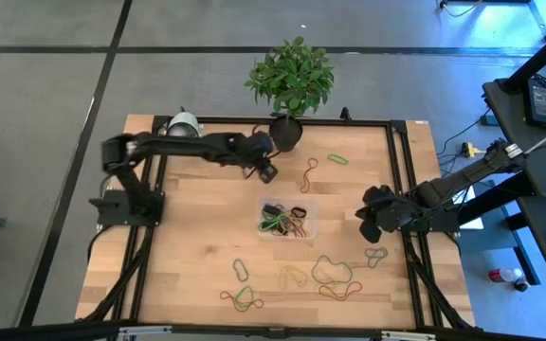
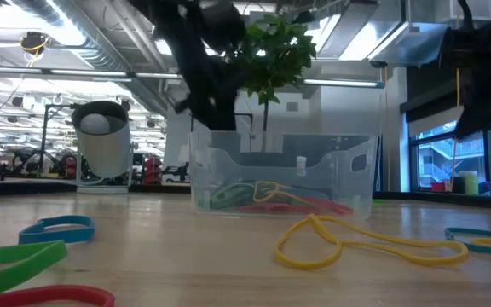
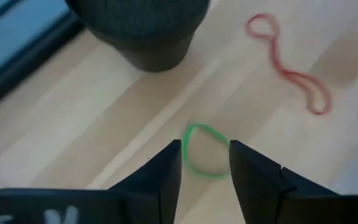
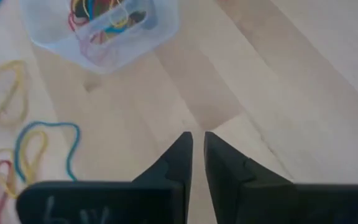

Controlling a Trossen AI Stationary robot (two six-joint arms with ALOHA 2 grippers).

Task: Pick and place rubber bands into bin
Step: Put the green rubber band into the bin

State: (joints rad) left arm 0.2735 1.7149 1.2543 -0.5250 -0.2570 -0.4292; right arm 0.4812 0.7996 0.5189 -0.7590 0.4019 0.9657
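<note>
The bin [image 1: 312, 210], a clear tray at mid-table, holds a tangle of rubber bands [image 1: 284, 224]; it also shows in the low view [image 2: 348, 166] and the right wrist view [image 4: 126, 53]. Loose rubber bands lie flat on the wood: a green one [image 1: 336, 159], a red one [image 1: 309, 173] and several near the front edge [image 1: 330, 275]. My left gripper [image 1: 266, 171] [image 3: 205, 147] hangs open beside the dark pot, above a green ring [image 3: 186, 155] that shows between its fingertips. My right gripper [image 1: 370, 225] [image 4: 197, 137] is right of the bin, fingers nearly together, nothing between them.
A dark pot [image 1: 287, 133] [image 3: 142, 31] with a leafy plant [image 1: 292, 76] stands at the far edge, close to my left gripper. A white cylinder [image 1: 186, 123] sits at the far left. A red band [image 3: 288, 62] lies past the green ring. Black rails [image 1: 398, 189] frame the wooden top.
</note>
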